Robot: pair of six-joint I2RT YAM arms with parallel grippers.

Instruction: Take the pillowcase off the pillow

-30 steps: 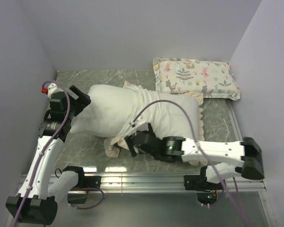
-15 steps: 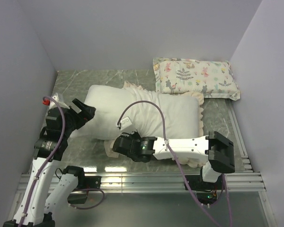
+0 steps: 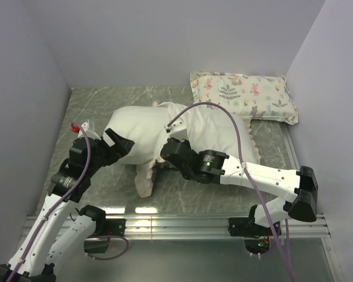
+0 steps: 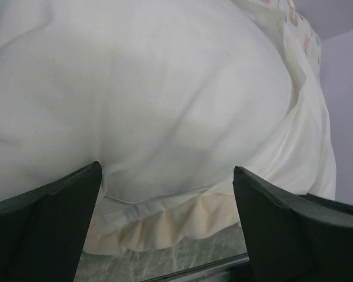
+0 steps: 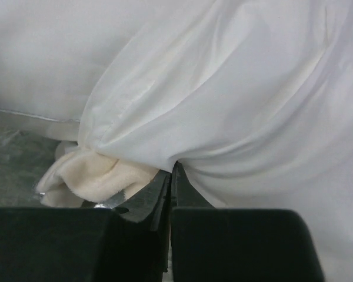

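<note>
Grip check first: the right pincer [image 5: 172, 175] is clamped shut on a bunch of pillowcase [image 5: 241, 106] cloth right next to the frill [image 5: 88, 176]; the left pincer [image 4: 166, 170] is wide open, with the pillow [image 4: 135, 88] bulging between its fingers [image 4: 47, 229] but nothing pinched.

We'd say the step in hand is peeling the case off toward the right; to do that well, we'd want the left side to pin or squeeze the bare end of the pillow before the right side hauls, otherwise the whole bundle probably just slides across the table [image 3: 106, 100]; we'd pull low and straight, away from the left arm, and make sure only case cloth is in the right jaws, not pillow skin too.

As for what's in what: the case is the only container here; from above, the pillow's left end pokes out bare mid-table, and its right part sits inside the case; only the cream-white side shows, so we reckon it's turning inside out; the printed pillow [image 3: 244, 97] lies just beside its back corner, not in anything.
</note>
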